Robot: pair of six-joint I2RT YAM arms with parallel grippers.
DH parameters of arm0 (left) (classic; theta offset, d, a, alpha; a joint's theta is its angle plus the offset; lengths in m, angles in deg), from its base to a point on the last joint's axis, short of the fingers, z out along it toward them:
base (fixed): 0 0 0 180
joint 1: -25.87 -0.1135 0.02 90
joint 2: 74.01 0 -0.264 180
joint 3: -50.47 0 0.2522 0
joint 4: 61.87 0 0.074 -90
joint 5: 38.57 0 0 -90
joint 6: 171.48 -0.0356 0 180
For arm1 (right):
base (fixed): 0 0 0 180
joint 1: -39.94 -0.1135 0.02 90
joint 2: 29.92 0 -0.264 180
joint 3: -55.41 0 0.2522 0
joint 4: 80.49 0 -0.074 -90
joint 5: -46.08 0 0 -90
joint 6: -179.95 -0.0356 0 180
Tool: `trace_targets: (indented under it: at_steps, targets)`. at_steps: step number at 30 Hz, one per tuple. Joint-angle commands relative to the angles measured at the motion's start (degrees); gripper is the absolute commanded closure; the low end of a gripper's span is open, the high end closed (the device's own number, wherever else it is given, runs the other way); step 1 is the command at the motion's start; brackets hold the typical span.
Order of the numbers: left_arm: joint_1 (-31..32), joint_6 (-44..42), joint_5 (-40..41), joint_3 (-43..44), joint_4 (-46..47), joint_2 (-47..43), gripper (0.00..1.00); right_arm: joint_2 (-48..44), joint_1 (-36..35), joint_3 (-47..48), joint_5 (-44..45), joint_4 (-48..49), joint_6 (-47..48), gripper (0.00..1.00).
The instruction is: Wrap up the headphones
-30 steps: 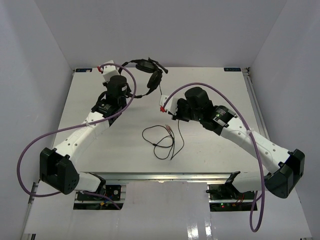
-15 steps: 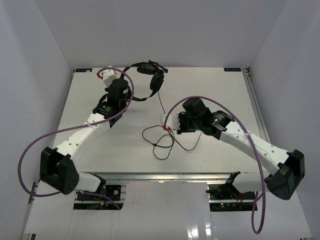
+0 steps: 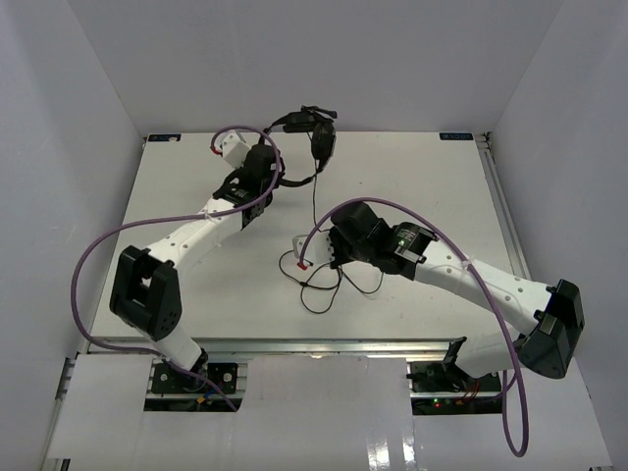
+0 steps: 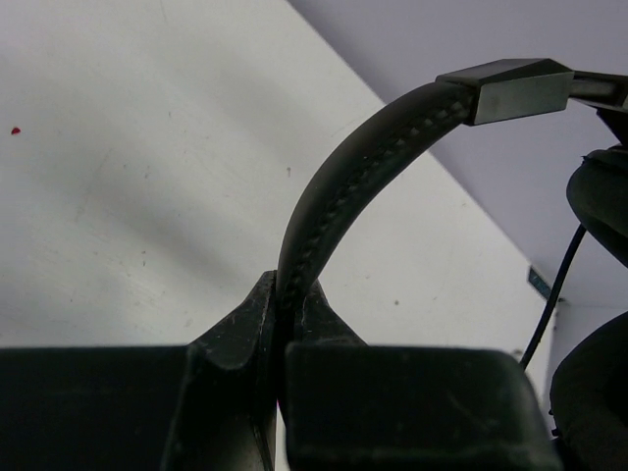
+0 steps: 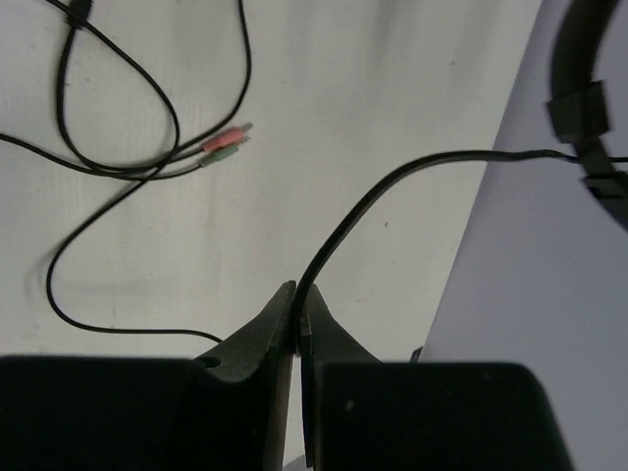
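The black headphones (image 3: 316, 137) hang lifted at the table's back edge, earcups (image 3: 322, 144) to the right. My left gripper (image 3: 282, 181) is shut on their stitched headband (image 4: 343, 186), which arches up and right from my left gripper (image 4: 285, 294) in the wrist view. The thin black cord (image 3: 314, 196) drops from an earcup to my right gripper (image 3: 332, 253) at mid-table. My right gripper (image 5: 297, 294) is shut on that cord (image 5: 392, 182). The slack lies in loose loops (image 3: 316, 287) on the table, with the pink and green plugs (image 5: 226, 142) among them.
Thick purple robot cables (image 3: 108, 240) arc over both arms. The white table (image 3: 196, 285) is boxed in by grey walls (image 3: 98, 98) at the left, back and right. The arm bases stand at the near edge.
The left arm has carried the headphones right and lower. The right gripper has dipped a little with the cord, over the loose loops.
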Motion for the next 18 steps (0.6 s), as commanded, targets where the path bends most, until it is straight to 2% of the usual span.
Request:
trace_targets:
  at_steps: [1,7,18]
  targets:
    - [2.9,-2.3,0.3,3.1,1.4,1.3,1.0,-2.6,0.3,2.2,10.8,5.9,6.9,0.91]
    - [5.1,-10.4,-4.8,-1.1,2.1,2.7,1.0,-4.4,3.7,5.0,11.4,7.5,7.8,0.9]
    - [6.4,-25.9,-15.0,-11.6,5.8,-5.2,1.0,-9.2,11.4,4.0,6.6,6.1,6.2,0.9]
